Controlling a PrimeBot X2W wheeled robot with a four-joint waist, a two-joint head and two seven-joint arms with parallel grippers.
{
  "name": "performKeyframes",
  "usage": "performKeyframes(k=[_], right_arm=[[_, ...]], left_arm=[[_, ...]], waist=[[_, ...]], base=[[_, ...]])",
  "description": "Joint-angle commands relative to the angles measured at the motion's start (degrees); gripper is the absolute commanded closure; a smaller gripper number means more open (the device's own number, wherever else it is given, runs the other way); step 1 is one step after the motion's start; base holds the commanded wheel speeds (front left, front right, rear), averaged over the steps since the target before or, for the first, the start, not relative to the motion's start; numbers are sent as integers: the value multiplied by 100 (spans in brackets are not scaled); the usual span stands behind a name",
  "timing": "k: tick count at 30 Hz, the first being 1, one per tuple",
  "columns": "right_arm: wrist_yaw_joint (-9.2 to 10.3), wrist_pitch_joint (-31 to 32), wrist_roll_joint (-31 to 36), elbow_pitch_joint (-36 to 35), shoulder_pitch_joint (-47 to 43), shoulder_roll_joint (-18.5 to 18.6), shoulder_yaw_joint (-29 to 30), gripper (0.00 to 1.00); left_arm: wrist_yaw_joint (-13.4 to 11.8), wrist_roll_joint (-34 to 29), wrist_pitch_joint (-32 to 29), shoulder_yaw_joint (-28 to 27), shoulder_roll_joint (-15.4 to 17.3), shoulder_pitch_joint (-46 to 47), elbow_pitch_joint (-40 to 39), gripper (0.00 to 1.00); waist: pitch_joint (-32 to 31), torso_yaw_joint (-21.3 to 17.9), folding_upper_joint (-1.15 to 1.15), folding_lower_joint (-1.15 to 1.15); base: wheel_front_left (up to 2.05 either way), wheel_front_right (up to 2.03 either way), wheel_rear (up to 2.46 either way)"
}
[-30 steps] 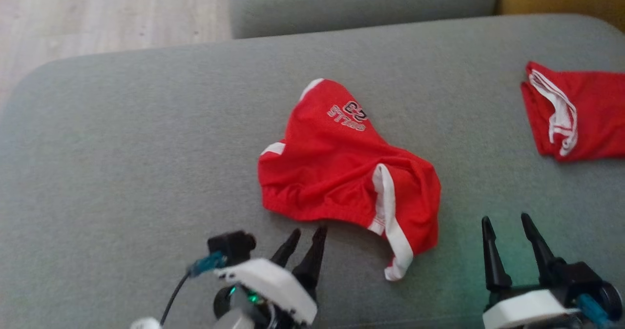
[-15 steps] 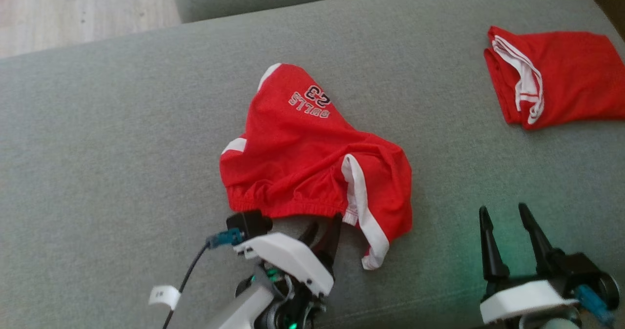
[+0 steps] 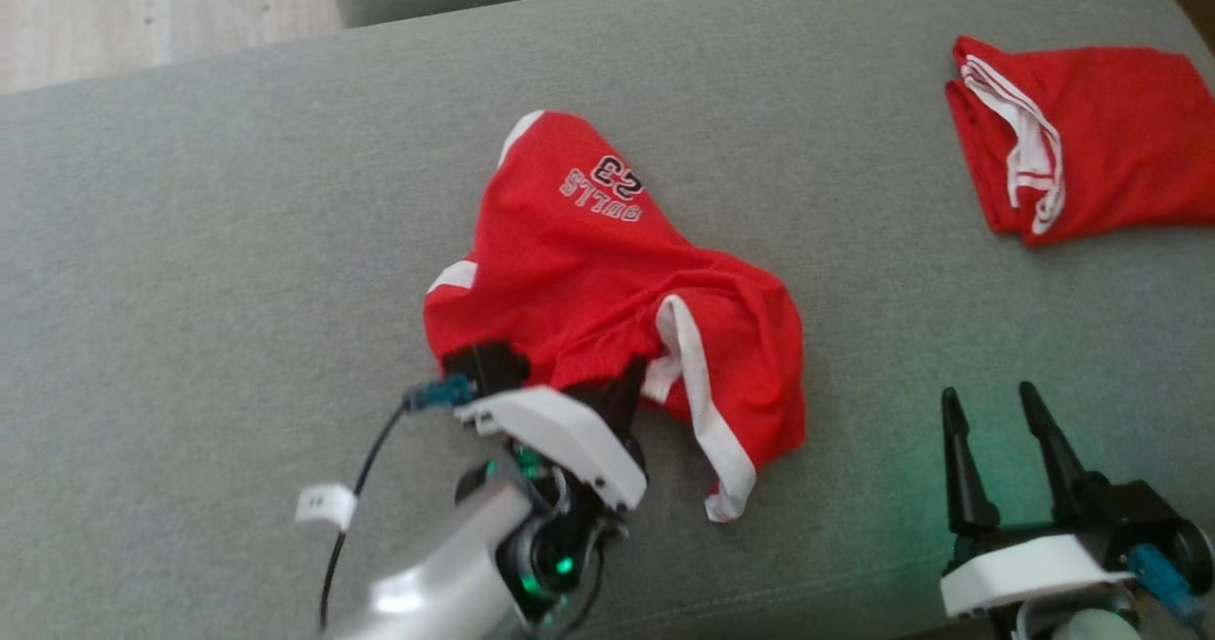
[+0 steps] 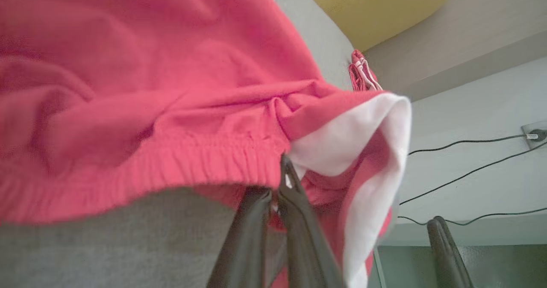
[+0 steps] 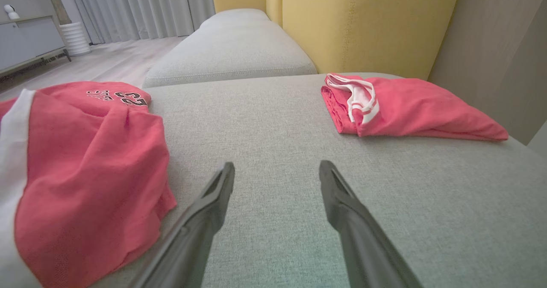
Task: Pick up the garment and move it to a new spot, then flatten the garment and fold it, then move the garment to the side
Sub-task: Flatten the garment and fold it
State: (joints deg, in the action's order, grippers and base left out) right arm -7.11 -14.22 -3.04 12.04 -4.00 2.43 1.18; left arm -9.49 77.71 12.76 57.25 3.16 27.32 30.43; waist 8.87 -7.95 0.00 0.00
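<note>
Your left gripper has closed on the shorts; right gripper gapes; that shallow edge pinch may slip when you lift.

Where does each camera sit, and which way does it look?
Head view: on the head, facing forward and down at the grey cushion; left gripper shut on the red shorts, right gripper open.
Left wrist view: on the left wrist, looking along its closed fingers at the shorts' waistband.
Right wrist view: on the right wrist, looking along its spread fingers across the cushion toward the yellow backrest.
Shared: head and right wrist views both show the shorts and the folded red garment.
</note>
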Motion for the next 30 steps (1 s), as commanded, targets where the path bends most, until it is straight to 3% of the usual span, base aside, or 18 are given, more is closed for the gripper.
performKeyframes(k=[1,4,7,13,18,20,23,24,25,30], right_arm=[[-37,-78,-45,-167,123,44,-61,0],[-37,-78,-51,-152,42,44,-26,0],[-37,-78,-78,-153,-15,44,7,0],[-37,-78,-89,-147,-72,44,7,0],[-37,-78,-59,-140,-52,44,-12,0],[-37,-78,-45,-140,-42,44,-9,0],[-37,-78,-21,-133,-32,44,-19,0],[-37,-78,-15,-124,-27,44,-25,0],[-37,-78,-12,-114,-22,44,-34,0],[-37,-78,-27,-104,15,44,-58,0]], left_arm=[[63,-73,-12,-142,115,364,-170,100],[102,-134,-287,-111,603,461,-466,100],[40,-231,-654,-21,1325,439,-1046,100],[-318,-356,-1456,146,2967,198,-2554,100],[-703,-718,-1859,339,4099,62,-3315,100],[-833,-864,-1967,431,4373,22,-3503,100],[-990,-840,-1905,390,4448,-75,-3702,100],[-1032,-827,-1860,374,4428,-112,-3740,62],[-1069,-826,-1809,364,4409,-148,-3767,0],[-1307,-1201,-1797,548,4644,-210,-3898,0]], waist=[[-31,100,0,0],[-82,258,0,0],[-125,424,0,0],[-198,758,0,0],[-211,922,0,0],[-207,961,0,0],[-191,997,0,0],[-191,1000,0,0],[-193,995,0,0],[-159,880,0,0]], base=[[0,0,0],[0,0,0],[0,0,0],[0,0,0],[0,0,0],[0,0,0],[0,0,0],[0,0,0],[0,0,0],[0,0,0]])
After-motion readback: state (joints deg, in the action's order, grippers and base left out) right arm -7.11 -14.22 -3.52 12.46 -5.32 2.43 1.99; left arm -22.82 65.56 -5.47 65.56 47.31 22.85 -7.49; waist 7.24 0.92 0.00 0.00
